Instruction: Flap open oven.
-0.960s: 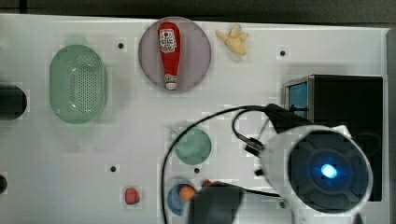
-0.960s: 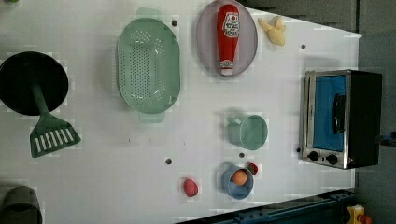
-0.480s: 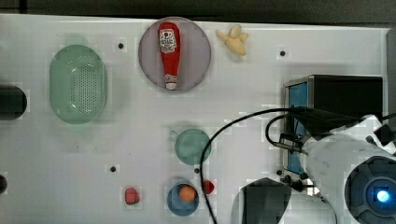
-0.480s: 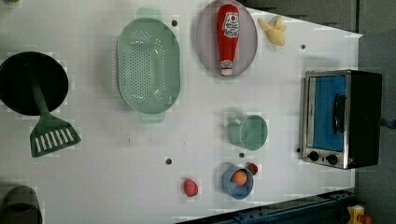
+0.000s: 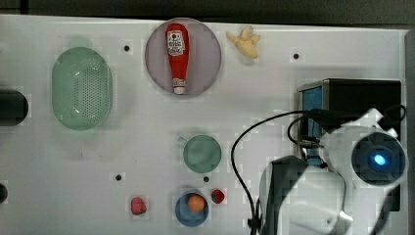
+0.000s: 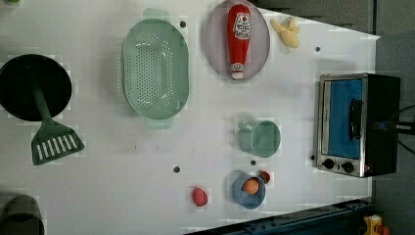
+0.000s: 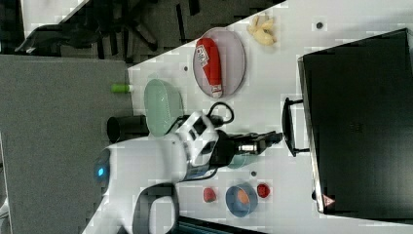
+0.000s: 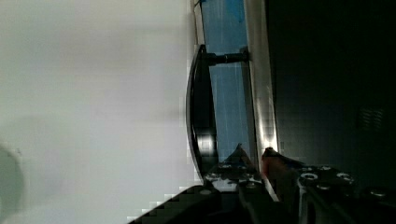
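Jaws narrowly spread, nothing pinched; gripper (image 7: 273, 138) level, just beside oven (image 7: 360, 126) handle (image 7: 288, 126), not touching. Oven at right view's right on counter (image 7: 287, 58), door shut.

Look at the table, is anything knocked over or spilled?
Nothing is spilled. The ketchup bottle lies flat on the plate instead of standing, and the spatula leans out of the black pan. The oven sits straight with its door shut.
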